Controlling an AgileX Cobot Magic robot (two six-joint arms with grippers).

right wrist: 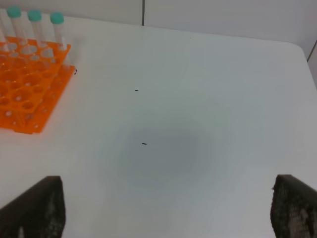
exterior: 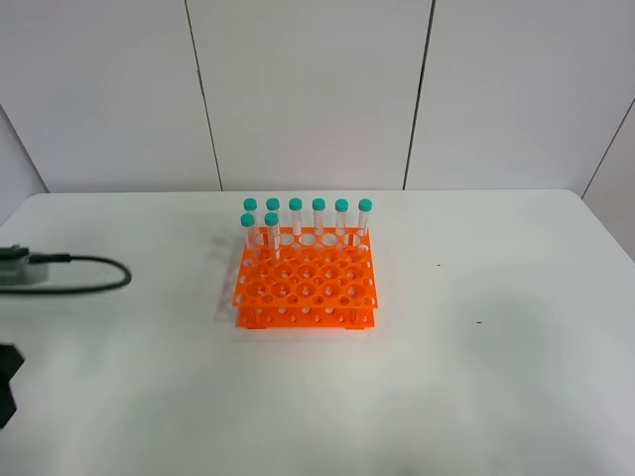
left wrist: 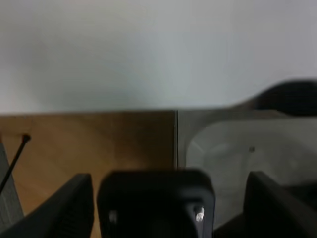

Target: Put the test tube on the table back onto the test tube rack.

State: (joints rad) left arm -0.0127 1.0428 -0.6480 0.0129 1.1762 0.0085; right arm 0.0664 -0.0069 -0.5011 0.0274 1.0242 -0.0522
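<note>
You see eight tubes standing in the test tube rack, none lying between the right gripper fingers, spread wide; job looks done.

The desk is a smooth, matt white surface, and the test tube rack looks like bright orange plastic with a slight sheen. Its tubes are clear plastic with teal caps. Beneath the left tool, blurred brown wood-like flooring shows.
</note>
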